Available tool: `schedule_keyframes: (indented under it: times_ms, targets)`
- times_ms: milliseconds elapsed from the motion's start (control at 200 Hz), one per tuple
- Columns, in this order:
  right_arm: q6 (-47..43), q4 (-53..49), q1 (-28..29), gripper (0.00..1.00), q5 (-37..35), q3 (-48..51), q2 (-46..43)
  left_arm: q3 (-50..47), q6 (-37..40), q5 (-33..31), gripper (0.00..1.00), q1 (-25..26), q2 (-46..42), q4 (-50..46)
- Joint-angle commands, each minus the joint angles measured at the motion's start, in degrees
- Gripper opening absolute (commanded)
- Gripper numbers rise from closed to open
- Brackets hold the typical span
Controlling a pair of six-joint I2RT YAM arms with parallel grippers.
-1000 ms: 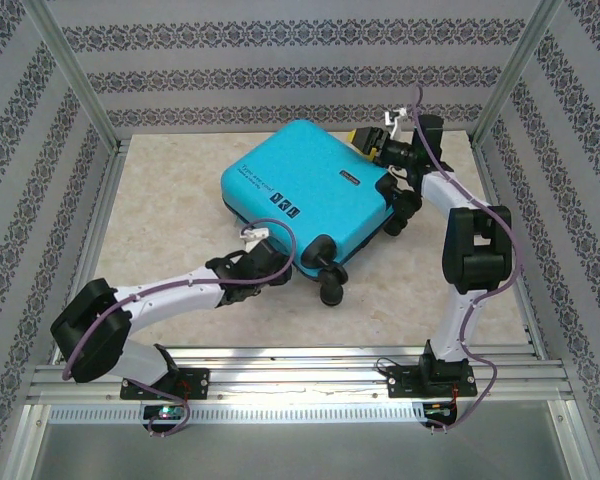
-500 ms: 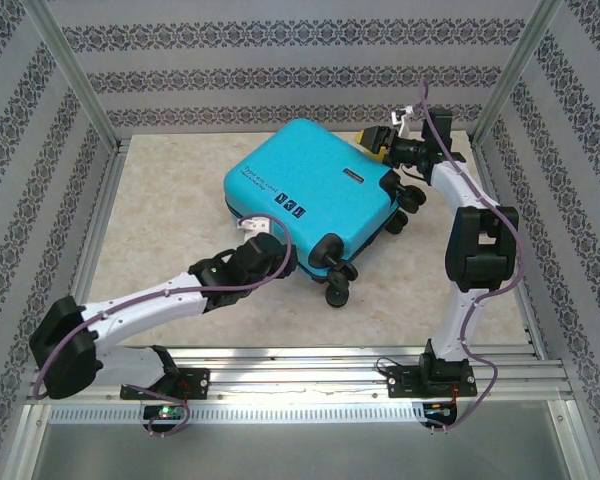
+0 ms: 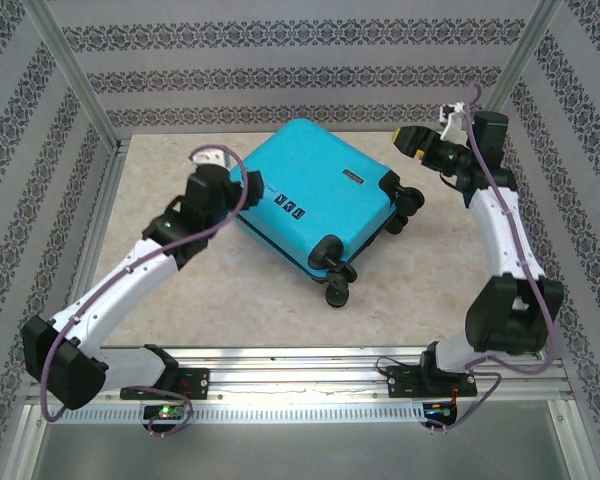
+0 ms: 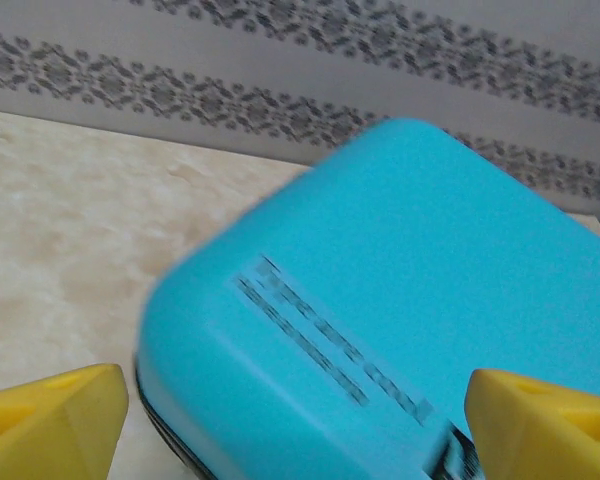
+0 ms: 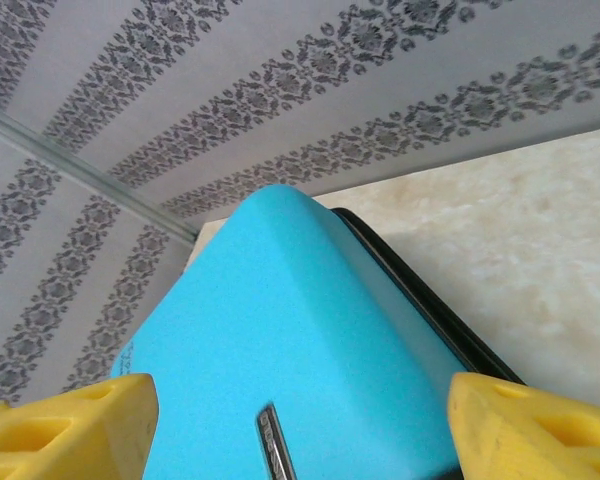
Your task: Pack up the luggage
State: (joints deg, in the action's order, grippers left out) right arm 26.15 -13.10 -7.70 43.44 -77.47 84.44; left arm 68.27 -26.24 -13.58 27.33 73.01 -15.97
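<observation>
The work surface is a beige, marbled tabletop (image 3: 180, 290). It is enclosed by walls (image 3: 280, 60) papered in grey ornamental stripes and framed by aluminium posts (image 3: 70, 75). A slotted metal rail (image 3: 300, 365) runs along the near edge and carries both of my arm bases.

The luggage (image 3: 315, 195) lies flat on the tabletop, towards the far centre. Its turquoise shell faces up, with the dark printed text (image 3: 280, 203) towards the left. Its black wheels (image 3: 335, 290) point to the near right. The two halves are shut, so the interior is hidden.

My left gripper (image 4: 298, 418) is at the far-left corner of the luggage, with its yellow fingers (image 4: 50, 415) spread wide and holding nothing. My right gripper (image 3: 410, 140) hangs off the far-right corner, apart from the shell, its jaws also wide and empty.
</observation>
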Motion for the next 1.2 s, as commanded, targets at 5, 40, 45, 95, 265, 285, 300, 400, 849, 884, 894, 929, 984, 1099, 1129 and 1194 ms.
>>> schedule_keyframes:
  times_ms: [5, 40, 45, 95, 265, 285, 300, 400, 849, 884, 894, 929, 984, 1099, 1129, 1194]
  targets:
    - [-2.58, -4.64, -0.2, 0.77, -5.17, 5.52, -6.46, 5.13, 5.59, 9.79, 0.88, -6.32, 5.1, -4.15]
    - [-2.6, -5.41, -0.1, 0.77, -5.97, 7.0, -8.46, 6.65, 5.91, 11.82, 0.88, -8.19, 7.1, -4.17]
    - [-2.6, -5.57, -0.11, 0.78, -6.12, 7.56, -9.22, 6.81, 5.92, 12.17, 0.88, -8.58, 7.34, -4.17]
    - [-2.22, -5.79, -0.12, 0.78, -6.52, 10.17, -12.34, 8.59, 6.03, 16.07, 0.87, -11.4, 10.43, -3.3]
    - [-0.59, -7.51, 1.7, 0.8, -7.17, 19.6, -21.77, 16.04, 3.21, 25.11, 0.83, -19.36, 21.37, -1.87]
    - [-0.43, -7.64, 2.14, 0.81, -7.45, 20.59, -22.58, 16.96, 2.84, 26.02, 0.82, -20.15, 22.6, -1.79]
    - [-0.36, -7.71, 2.46, 0.81, -7.57, 21.36, -23.2, 17.63, 2.59, 26.64, 0.81, -20.79, 23.49, -1.76]
    - [0.41, -7.64, 5.31, 0.81, -8.23, 25.8, -24.96, 21.23, 1.2, 29.66, 0.8, -23.57, 28.49, -1.27]
    - [-2.42, -4.42, 14.12, 0.8, -11.73, 22.8, -14.22, 18.93, -0.84, 30.84, 0.73, -21.8, 35.09, -0.62]
    - [-2.97, -4.76, 14.11, 0.8, -11.43, 21.51, -12.95, 18.28, -0.94, 30.76, 0.73, -21.42, 34.96, -0.3]
    - [-3.13, -4.85, 14.14, 0.8, -11.36, 21.16, -12.65, 18.08, -1.01, 30.84, 0.73, -21.3, 34.88, -0.08]
    - [-3.58, -5.04, 14.21, 0.8, -10.85, 20.07, -11.55, 17.13, -1.37, 31.08, 0.73, -21.14, 34.37, 0.56]
    - [-3.91, -5.0, 14.2, 0.8, -10.06, 18.46, -9.88, 15.44, -1.94, 31.41, 0.72, -20.53, 33.12, 1.74]
    - [-4.62, -4.7, 14.76, 0.79, -8.34, 15.5, -6.5, 10.7, -2.61, 30.37, 0.72, -18.62, 28.56, 3.11]
    - [-4.66, -4.52, 15.01, 0.79, -7.88, 14.79, -5.67, 8.97, -3.2, 30.16, 0.72, -17.98, 27.07, 4.0]
    - [-4.93, -4.13, 15.95, 0.78, -6.77, 13.44, -3.93, 5.05, -4.94, 30.08, 0.72, -16.86, 23.9, 5.78]
